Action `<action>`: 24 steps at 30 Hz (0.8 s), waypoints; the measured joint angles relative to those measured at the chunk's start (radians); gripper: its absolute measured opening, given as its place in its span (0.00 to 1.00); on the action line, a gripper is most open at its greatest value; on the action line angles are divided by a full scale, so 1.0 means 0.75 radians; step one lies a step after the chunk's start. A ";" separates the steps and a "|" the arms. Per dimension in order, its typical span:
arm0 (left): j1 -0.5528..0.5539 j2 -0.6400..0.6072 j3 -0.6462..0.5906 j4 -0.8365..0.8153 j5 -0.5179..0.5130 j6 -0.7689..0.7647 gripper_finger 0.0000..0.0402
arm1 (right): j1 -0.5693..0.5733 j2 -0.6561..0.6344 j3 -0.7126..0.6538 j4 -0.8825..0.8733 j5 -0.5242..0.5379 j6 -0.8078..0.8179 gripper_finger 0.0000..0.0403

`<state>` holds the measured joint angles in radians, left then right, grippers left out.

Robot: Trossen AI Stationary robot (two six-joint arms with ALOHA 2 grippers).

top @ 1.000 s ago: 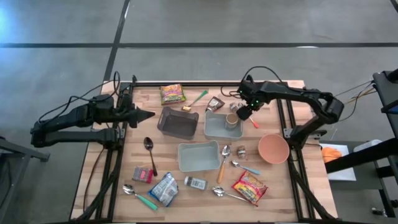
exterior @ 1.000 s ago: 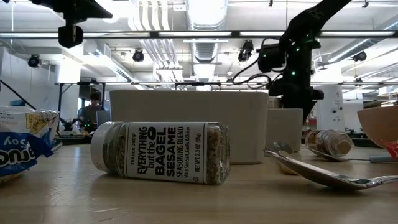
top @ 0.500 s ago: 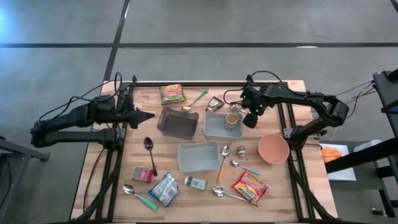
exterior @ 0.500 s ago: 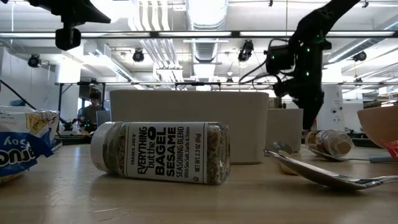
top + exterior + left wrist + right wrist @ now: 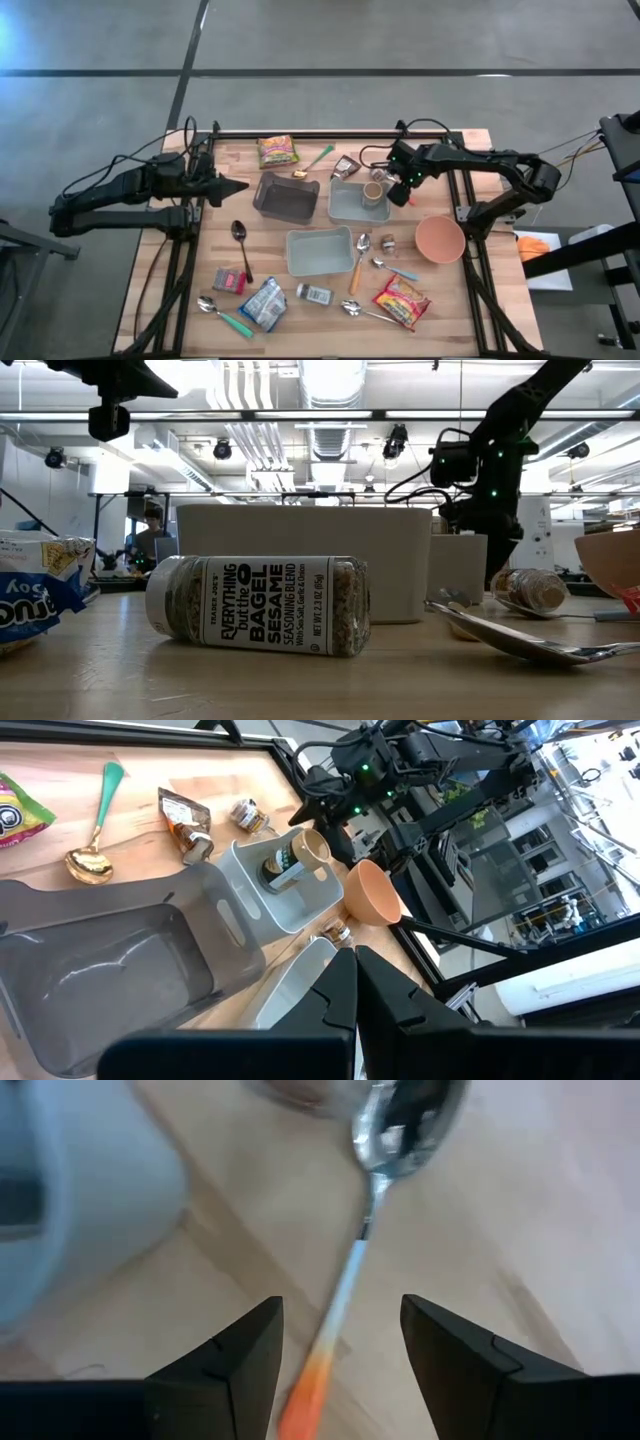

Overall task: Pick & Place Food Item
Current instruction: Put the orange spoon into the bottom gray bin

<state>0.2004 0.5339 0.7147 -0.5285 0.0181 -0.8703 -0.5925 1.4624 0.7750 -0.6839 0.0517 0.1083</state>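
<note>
My right gripper (image 5: 400,189) stands open, pointing down, just right of the light grey bin (image 5: 346,205) at the table's far right. In the right wrist view its fingers straddle, without touching, a spoon (image 5: 345,1295) with a blue-to-orange handle that lies flat on the wood. A dark jar with a tan top (image 5: 373,192) leans inside the bin. Food packs lie about: a yellow-green bag (image 5: 277,151), a brown pouch (image 5: 346,166), a red bag (image 5: 402,301) and a seasoning jar (image 5: 258,603). My left gripper (image 5: 240,186) waits shut over the table's left side.
A dark bin (image 5: 286,196) and a second grey bin (image 5: 320,251) sit mid-table, and an orange bowl (image 5: 440,239) stands near the right edge. Several spoons and a blue bag (image 5: 264,303) are scattered toward the near edge. A green-handled spoon and a pink pack lie at the near left.
My right gripper has gone from above the bin's right end toward the table's right edge and down, rolling its wrist as it went. It now hangs lower, beside the bin. Its fingers have stayed apart.
</note>
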 joint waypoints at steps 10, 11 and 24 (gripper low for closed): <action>0.000 0.000 0.000 0.000 0.000 -0.001 0.00 | -0.008 0.010 -0.014 0.059 0.002 0.096 0.49; 0.000 0.000 0.000 0.000 0.000 -0.001 0.00 | -0.009 0.022 -0.016 0.061 0.002 0.111 0.49; 0.000 0.000 -0.001 0.000 0.000 -0.003 0.00 | -0.015 0.134 -0.015 0.059 -0.028 0.280 0.48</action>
<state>0.2002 0.5339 0.7143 -0.5284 0.0181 -0.8722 -0.6037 1.5627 0.7635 -0.6395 0.0309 0.3179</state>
